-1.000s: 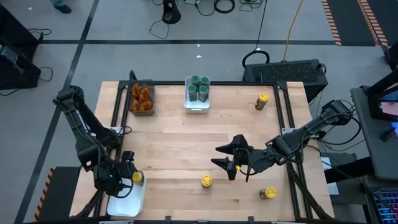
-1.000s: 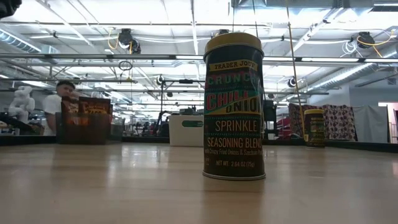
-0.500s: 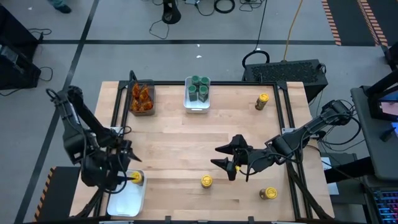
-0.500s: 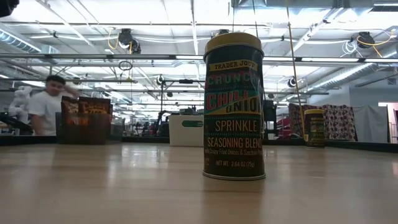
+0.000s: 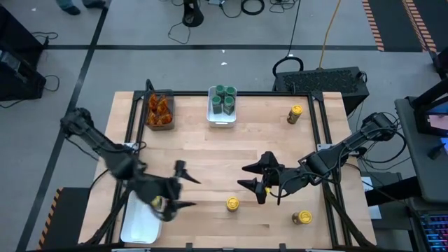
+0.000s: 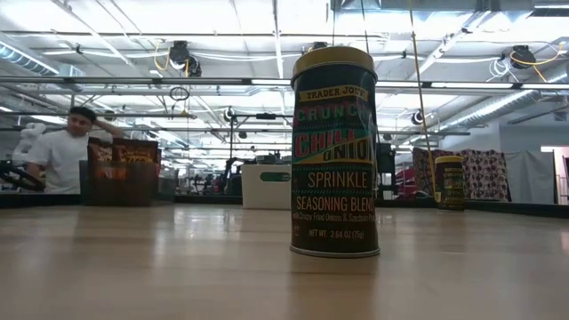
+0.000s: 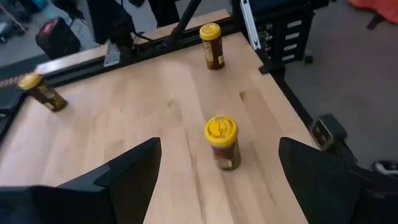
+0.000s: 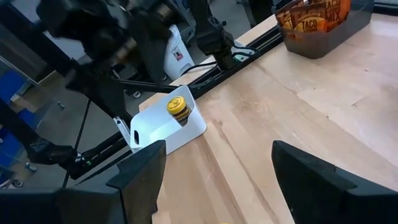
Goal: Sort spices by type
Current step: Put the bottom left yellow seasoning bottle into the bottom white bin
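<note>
Yellow-lidded jar (image 7: 221,142) stands upright on the counter (image 5: 210,150) just ahead of your left hand (image 5: 180,185), whose fingers are spread wide and empty. Centre it between them, then close low on the body. Right hand (image 5: 255,178), also spread, waits nearby.

A large open robotics lab or workshop: the wooden table (image 5: 231,161) sits in a black metal frame on grey concrete floor (image 5: 210,70) with cables (image 5: 252,7) at twelve o'clock, beneath exposed ceiling ducts (image 6: 178,53) and strip lighting.
</note>
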